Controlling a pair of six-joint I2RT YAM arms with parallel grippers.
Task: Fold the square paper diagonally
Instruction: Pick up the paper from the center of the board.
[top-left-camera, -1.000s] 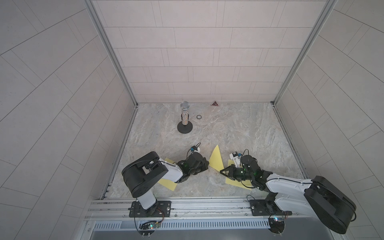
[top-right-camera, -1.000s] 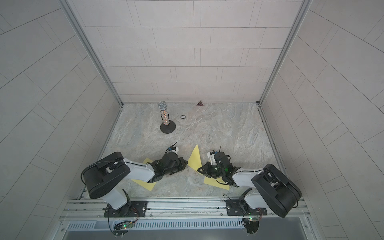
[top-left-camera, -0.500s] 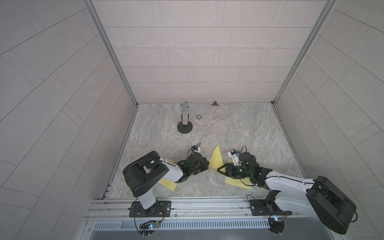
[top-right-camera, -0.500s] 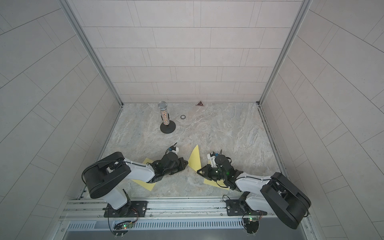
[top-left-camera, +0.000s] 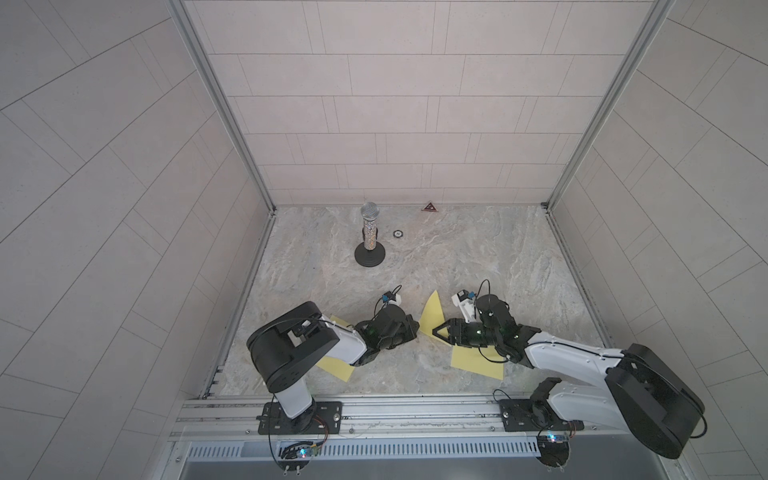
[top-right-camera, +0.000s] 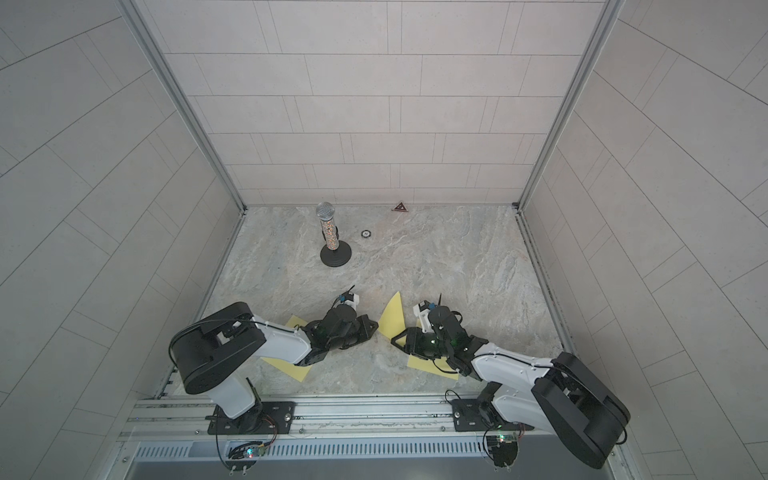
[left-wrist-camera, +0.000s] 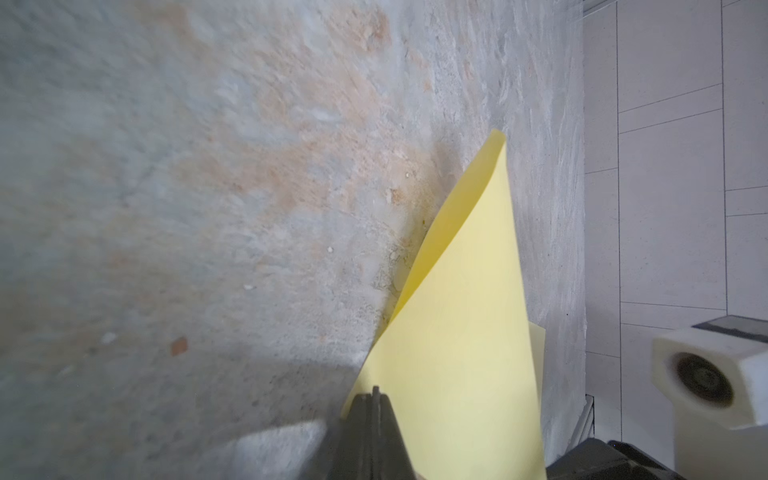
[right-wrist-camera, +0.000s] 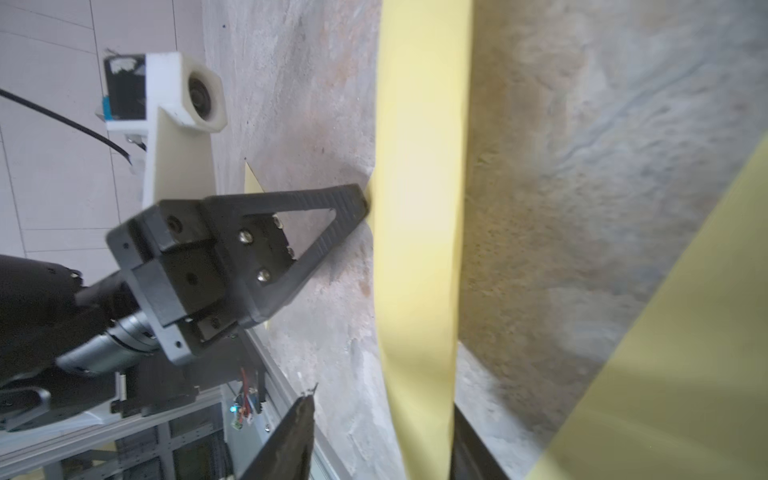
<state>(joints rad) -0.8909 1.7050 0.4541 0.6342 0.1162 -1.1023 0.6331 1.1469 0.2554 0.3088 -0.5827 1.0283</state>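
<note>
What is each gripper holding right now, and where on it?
Left gripper is shut on the raised yellow paper sheet, pinching its side edge. Right gripper is open, jaws either side of the sheet, holding nothing.

This was a lab robot cell. Pale tiled walls (top-left-camera: 374, 104) boxed in a marble-patterned table (top-left-camera: 457, 257), and two arms (top-left-camera: 345, 347) were bolted to an aluminium rail (top-left-camera: 415, 409) along its near edge.
</note>
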